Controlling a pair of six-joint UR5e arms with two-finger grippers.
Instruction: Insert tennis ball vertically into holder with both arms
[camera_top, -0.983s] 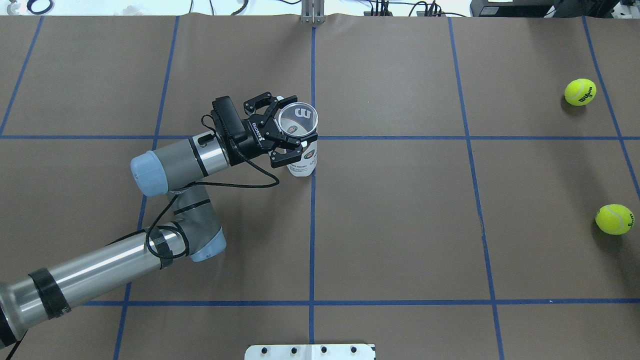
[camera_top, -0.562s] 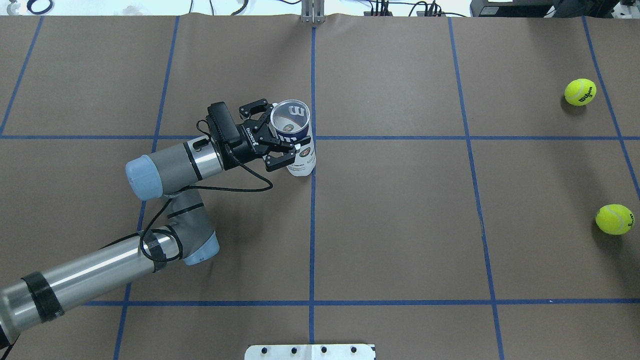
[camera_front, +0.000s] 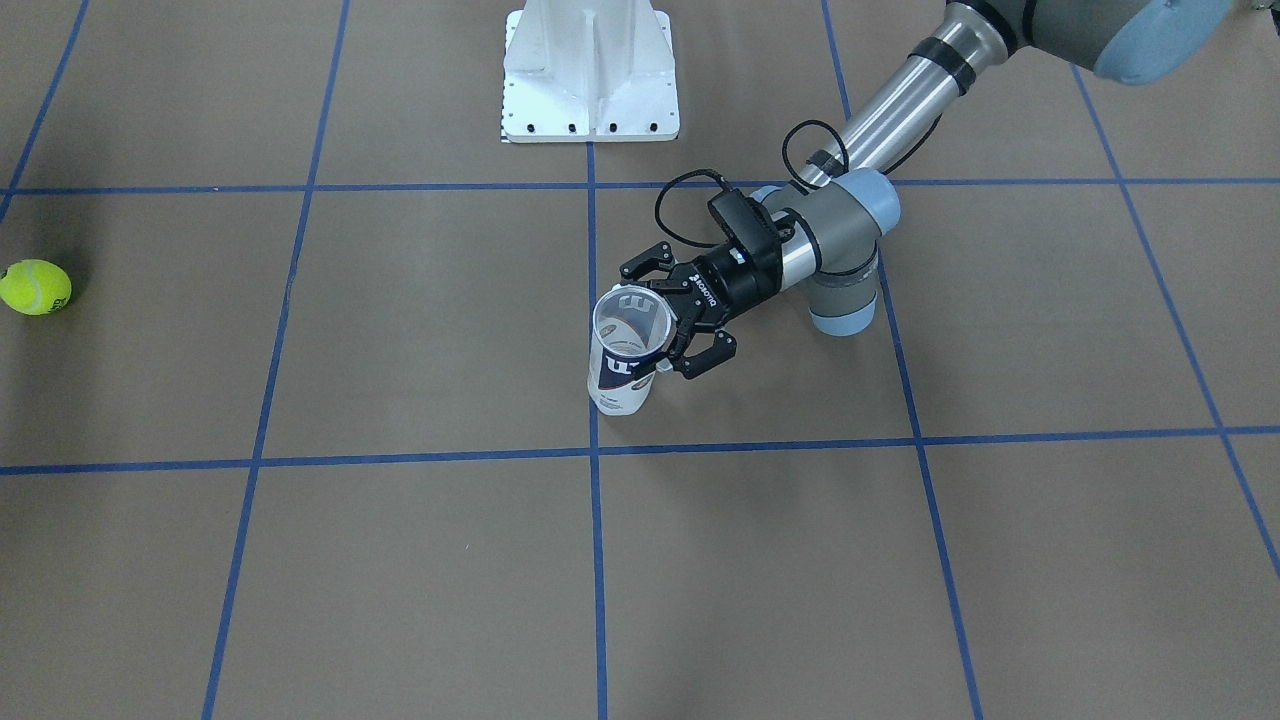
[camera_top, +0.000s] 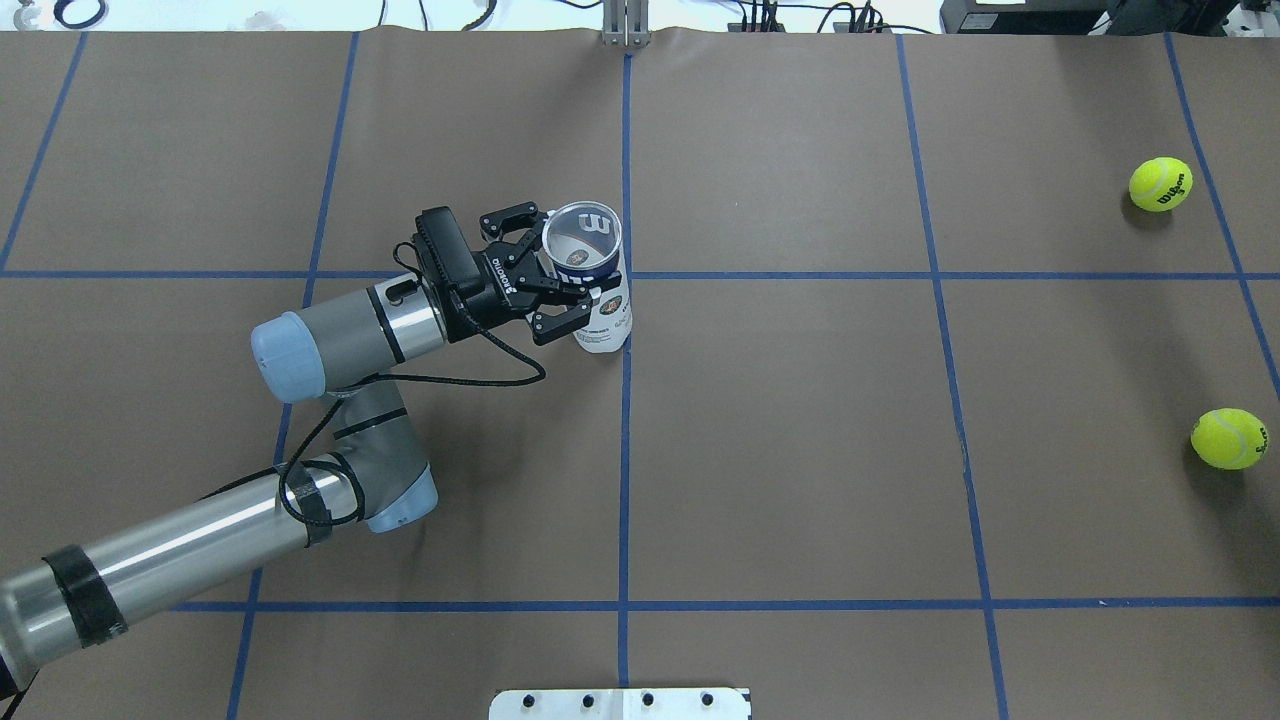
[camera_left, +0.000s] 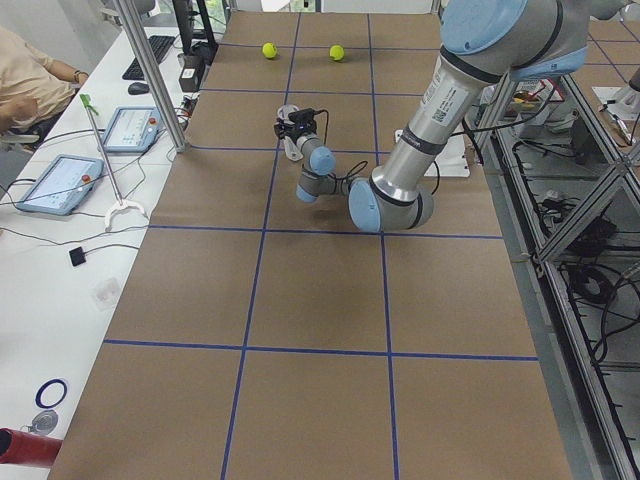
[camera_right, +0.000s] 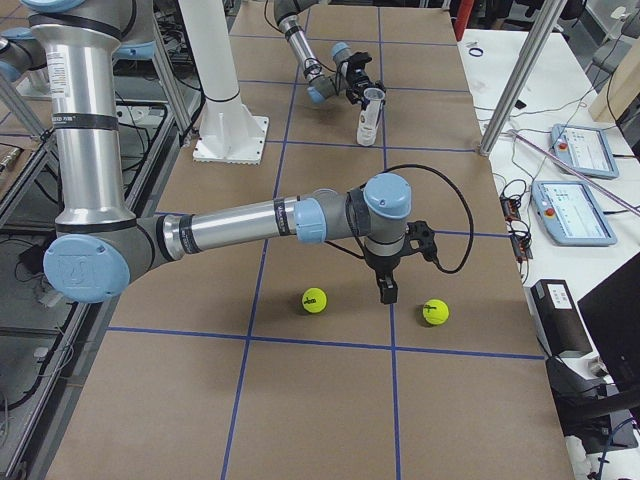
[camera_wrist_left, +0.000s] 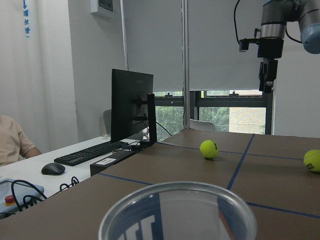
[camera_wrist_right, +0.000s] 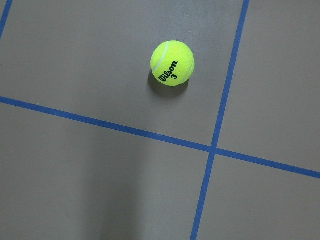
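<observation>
Left claw (camera_top: 562, 270) closed around the holder (camera_top: 600, 312) — mouth up, mid-bench (camera_top: 800, 450).
Right claw (camera_right: 386, 290) hangs low between the tennis ball (camera_right: 434, 312) and a second ball (camera_right: 315, 300) — both on the bench, well apart from the holder; its fingers' state I cannot tell.

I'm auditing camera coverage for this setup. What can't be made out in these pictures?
- Right gripper: outside the overhead and front views, absent from its own wrist camera.
- Can: left wrist view's bottom edge cuts off its body; left gripper hides part of its label overhead.
- Ball: lettering too small in front view.
</observation>
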